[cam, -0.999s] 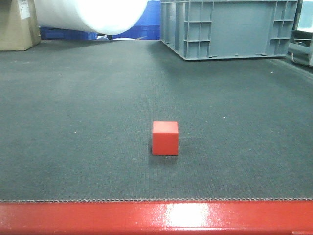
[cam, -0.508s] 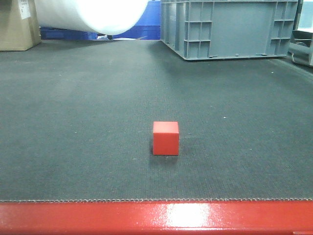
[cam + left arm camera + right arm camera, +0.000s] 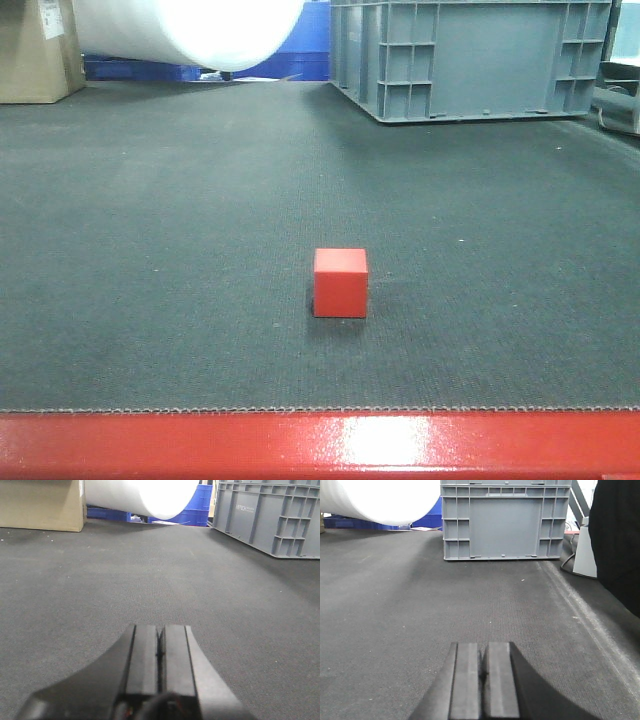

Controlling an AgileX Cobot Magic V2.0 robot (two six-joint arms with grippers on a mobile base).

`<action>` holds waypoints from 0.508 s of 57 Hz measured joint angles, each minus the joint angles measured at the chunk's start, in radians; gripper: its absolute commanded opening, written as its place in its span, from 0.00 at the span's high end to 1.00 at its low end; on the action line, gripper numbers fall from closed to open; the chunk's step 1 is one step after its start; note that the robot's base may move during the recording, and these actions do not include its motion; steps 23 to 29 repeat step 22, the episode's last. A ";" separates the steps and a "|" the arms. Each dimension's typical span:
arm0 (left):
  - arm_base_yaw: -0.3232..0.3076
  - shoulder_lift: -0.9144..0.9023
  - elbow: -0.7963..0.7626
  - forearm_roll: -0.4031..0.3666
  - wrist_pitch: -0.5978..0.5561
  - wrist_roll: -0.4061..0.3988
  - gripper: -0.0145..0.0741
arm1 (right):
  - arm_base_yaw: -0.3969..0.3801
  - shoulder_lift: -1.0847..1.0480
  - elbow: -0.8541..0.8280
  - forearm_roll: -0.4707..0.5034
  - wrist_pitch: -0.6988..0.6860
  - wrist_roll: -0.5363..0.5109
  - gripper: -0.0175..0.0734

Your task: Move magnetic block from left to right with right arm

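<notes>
On the dark grey woven mat (image 3: 180,250) that covers the bench, the small bright-red matte cube, the magnetic block (image 3: 340,283), sits alone in the exterior front-facing view. It rests flat on the mat, upright, with one face turned toward the camera, and nothing touches it. A glossy red bench edge (image 3: 320,445) runs along the bottom of the view, nearer the camera than the block. Well behind the block and off to its right stands a large grey ribbed plastic crate (image 3: 470,55). Behind the block to its left hangs the rounded end of a big white foam roll (image 3: 190,30), with a brown cardboard box (image 3: 35,50) further left and blue plastic bins (image 3: 140,68) beyond the roll. Neither arm shows in this view.

In the left wrist-mounted view, the left tool (image 3: 160,645) lies low over the mat with its two black fingers (image 3: 142,655) pressed together, only a thin seam between them, gripping nothing. The block is out of sight here; the cardboard box, the white roll and the grey crate stand far ahead.

In the right wrist-mounted view, the right tool (image 3: 482,662) is likewise closed, its dark pads (image 3: 497,680) meeting with nothing between. The grey crate stands straight ahead of it, and the block does not appear in this view.
</notes>
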 measured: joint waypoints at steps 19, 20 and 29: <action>0.000 0.000 0.000 0.000 0.000 0.000 0.98 | 0.000 0.000 0.000 0.000 0.000 0.000 0.74; 0.000 0.000 0.000 0.000 0.000 0.000 0.98 | 0.000 0.000 0.000 0.000 0.000 0.000 0.74; 0.000 0.000 0.000 0.000 0.000 0.000 0.98 | 0.000 0.000 0.000 0.000 0.000 0.000 0.74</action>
